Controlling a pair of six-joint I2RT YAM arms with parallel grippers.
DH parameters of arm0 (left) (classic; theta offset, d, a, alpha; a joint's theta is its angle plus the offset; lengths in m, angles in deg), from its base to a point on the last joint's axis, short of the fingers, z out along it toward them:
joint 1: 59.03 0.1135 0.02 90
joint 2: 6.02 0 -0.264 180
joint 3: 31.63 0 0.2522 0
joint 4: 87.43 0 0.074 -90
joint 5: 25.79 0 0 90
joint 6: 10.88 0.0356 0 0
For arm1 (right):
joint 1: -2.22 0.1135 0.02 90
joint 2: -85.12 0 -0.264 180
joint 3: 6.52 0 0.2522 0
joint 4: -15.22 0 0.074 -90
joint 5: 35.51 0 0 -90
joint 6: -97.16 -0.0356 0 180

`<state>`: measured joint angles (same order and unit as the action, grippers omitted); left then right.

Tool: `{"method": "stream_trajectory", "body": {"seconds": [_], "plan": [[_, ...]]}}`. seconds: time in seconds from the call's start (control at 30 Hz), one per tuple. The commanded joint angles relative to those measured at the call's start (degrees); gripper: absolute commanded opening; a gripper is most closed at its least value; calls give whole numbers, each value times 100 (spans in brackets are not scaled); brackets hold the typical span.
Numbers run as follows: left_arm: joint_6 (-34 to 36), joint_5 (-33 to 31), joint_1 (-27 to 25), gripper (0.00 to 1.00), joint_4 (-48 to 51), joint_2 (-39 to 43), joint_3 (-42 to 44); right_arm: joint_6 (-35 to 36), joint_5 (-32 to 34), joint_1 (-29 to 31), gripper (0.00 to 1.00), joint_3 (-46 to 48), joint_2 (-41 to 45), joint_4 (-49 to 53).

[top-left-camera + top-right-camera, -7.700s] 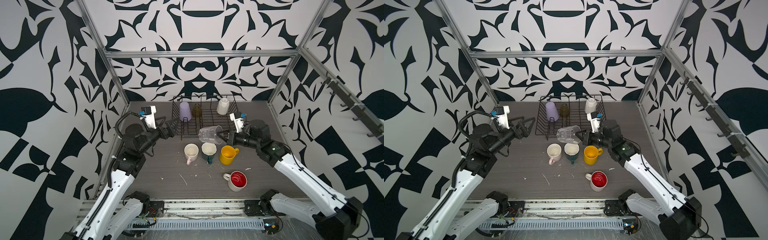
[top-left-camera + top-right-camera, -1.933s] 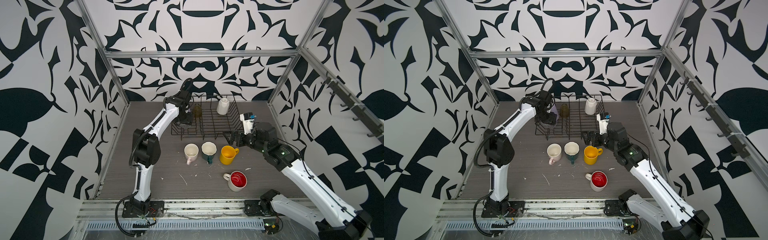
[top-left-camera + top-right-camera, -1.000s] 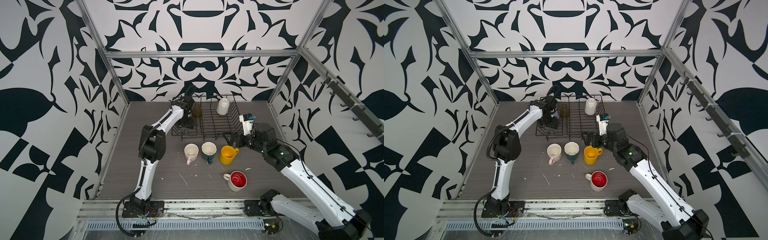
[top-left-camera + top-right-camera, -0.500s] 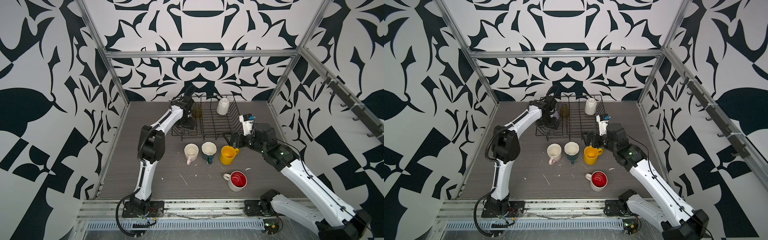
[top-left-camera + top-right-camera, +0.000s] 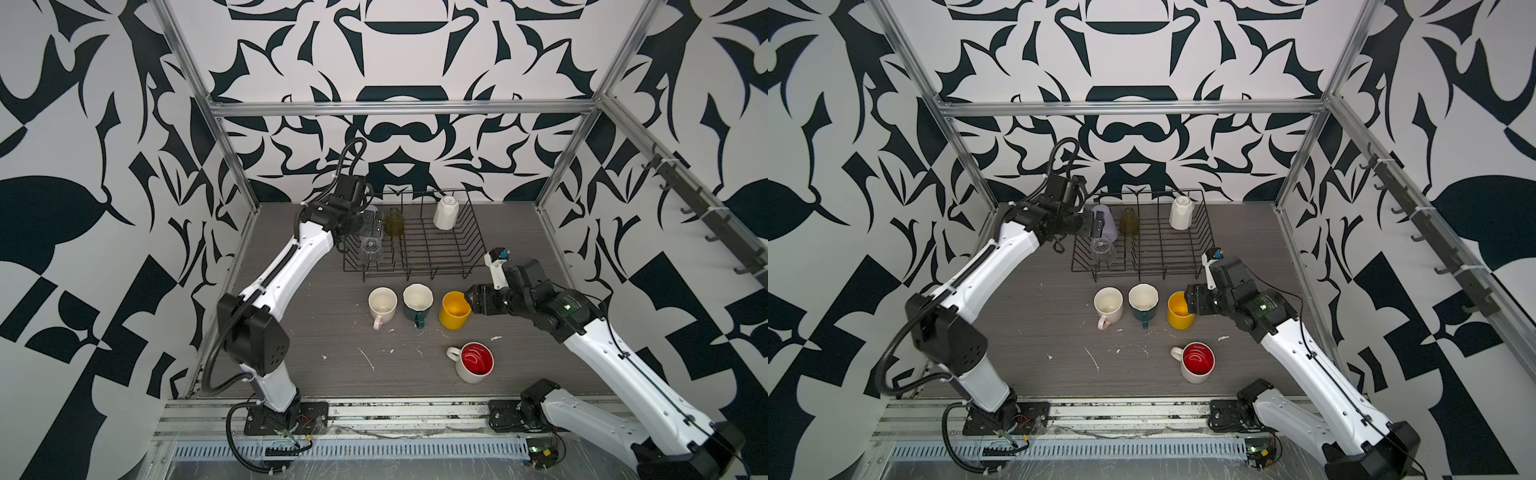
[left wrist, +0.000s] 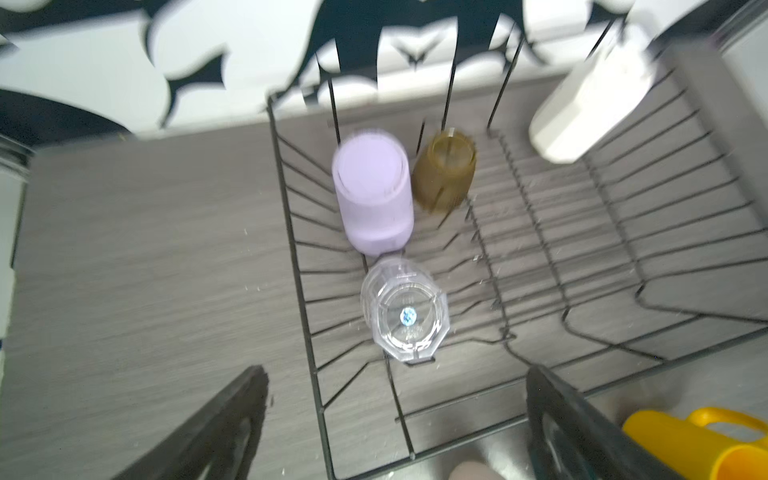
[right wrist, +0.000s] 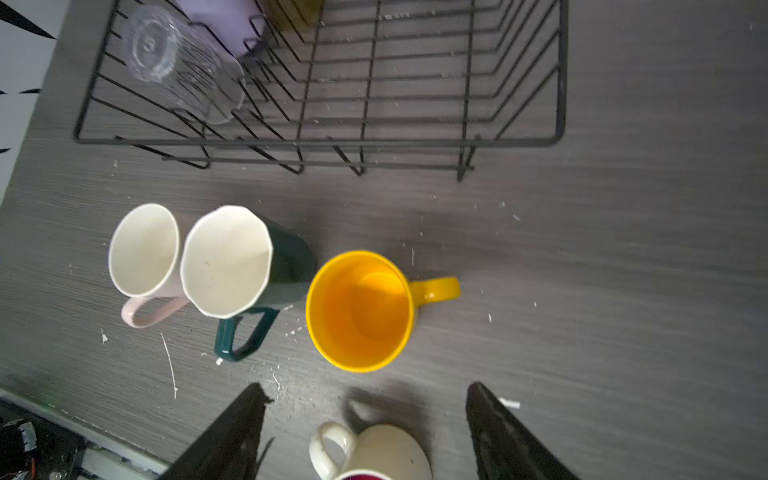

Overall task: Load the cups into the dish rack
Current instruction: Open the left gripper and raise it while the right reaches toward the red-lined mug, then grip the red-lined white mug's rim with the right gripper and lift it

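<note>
Clear faceted glass [image 5: 371, 249]: was held aloft, now upside down in black wire dish rack [image 5: 436, 249].
Left hand [image 5: 1098, 222]: now over rack.
Right hand [image 5: 469, 300]: lowered beside yellow mug [image 5: 454, 309].

White arm shells [image 5: 299, 257], black joints [image 5: 253, 332], black cables [image 5: 1053, 158].

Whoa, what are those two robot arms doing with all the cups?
They are loading cups into the black dish rack. Four sit in it: a lilac tumbler, an olive glass, a white faceted mug and a clear glass. The left tool hangs open above the clear glass. The right tool is open next to the yellow mug, not gripping it. The pale pink mug, dark green mug and cream red-lined mug wait on the table.
</note>
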<state>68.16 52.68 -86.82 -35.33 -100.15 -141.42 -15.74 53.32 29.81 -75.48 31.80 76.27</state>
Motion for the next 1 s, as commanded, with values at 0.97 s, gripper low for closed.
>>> {"method": "stream_trajectory", "body": {"seconds": [0.97], "plan": [[-291,-365,114,99,-2648,3610,3181,-2746,1102,1889,49,1827,599,1054]]}}
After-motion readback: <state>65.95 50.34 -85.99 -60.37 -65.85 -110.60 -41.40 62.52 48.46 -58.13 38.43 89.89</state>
